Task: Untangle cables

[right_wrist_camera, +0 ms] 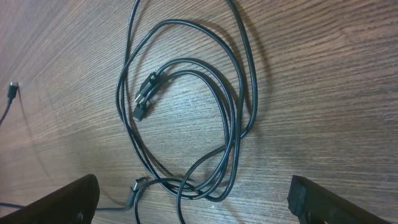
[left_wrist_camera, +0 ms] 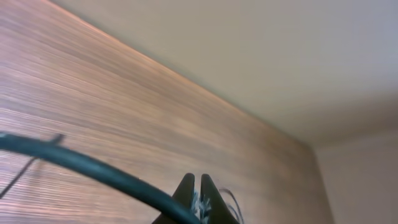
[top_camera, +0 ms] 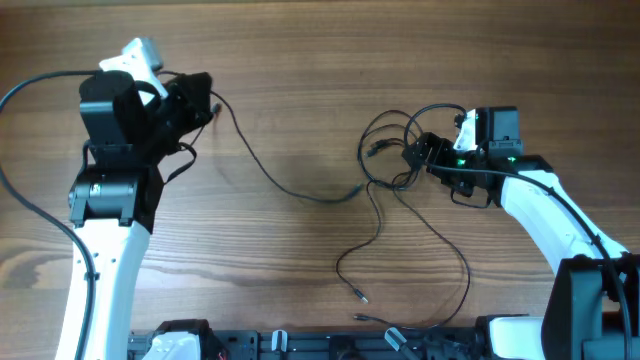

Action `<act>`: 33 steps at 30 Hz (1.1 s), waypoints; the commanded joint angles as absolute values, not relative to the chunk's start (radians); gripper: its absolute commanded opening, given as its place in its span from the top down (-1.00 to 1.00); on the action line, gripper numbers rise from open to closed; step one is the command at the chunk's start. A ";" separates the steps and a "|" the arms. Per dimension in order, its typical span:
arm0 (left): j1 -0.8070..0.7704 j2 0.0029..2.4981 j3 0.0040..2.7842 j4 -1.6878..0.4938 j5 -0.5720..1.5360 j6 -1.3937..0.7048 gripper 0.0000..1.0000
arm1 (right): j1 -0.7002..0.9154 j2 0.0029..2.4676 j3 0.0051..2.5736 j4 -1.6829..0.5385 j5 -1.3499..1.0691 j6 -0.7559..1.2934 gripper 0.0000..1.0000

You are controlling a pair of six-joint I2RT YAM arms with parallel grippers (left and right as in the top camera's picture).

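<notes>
The cables are thin black cords. A tangle of loops (top_camera: 388,152) lies right of centre, with strands trailing toward the front edge and ending in a small plug (top_camera: 361,297). One long cord (top_camera: 262,170) runs from its free end beside the tangle to my left gripper (top_camera: 205,100), which is raised at the far left. In the left wrist view the jaws (left_wrist_camera: 199,186) are pressed together, with a dark cord (left_wrist_camera: 93,167) crossing to them. My right gripper (top_camera: 420,152) is open, its fingers wide apart (right_wrist_camera: 193,202) over the loops and their plug ends (right_wrist_camera: 144,99).
Thicker black arm cables (top_camera: 30,210) curve over the table's left side. The arm bases and a black rail (top_camera: 300,345) line the front edge. A separate small plug (right_wrist_camera: 11,90) lies at the left of the right wrist view.
</notes>
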State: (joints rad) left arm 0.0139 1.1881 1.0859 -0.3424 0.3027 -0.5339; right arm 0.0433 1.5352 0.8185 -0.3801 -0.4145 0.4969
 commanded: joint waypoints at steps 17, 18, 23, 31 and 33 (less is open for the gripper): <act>0.434 1.863 1.736 0.030 0.134 -0.134 0.92 | 0.047 1.541 0.810 -0.377 -0.399 0.508 -1.00; 0.434 1.901 1.736 0.027 0.144 -0.134 0.92 | 0.047 1.541 0.810 -0.377 -0.399 0.508 -1.00; 0.437 2.100 1.736 -0.111 0.468 -0.036 0.92 | 0.047 1.541 0.810 -0.377 -0.399 0.508 -0.99; 0.497 2.127 1.735 -0.196 0.000 -0.381 0.92 | 0.047 1.541 0.810 -0.377 -0.399 0.508 -0.99; 0.535 2.127 1.734 -0.237 -0.115 -0.530 0.45 | 0.047 1.541 0.810 -0.377 -0.399 0.508 -0.99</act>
State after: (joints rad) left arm 0.4690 2.1414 1.7233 -0.2039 0.1867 -0.2470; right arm 0.0433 1.5356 0.8177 -0.3805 -0.4103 0.5003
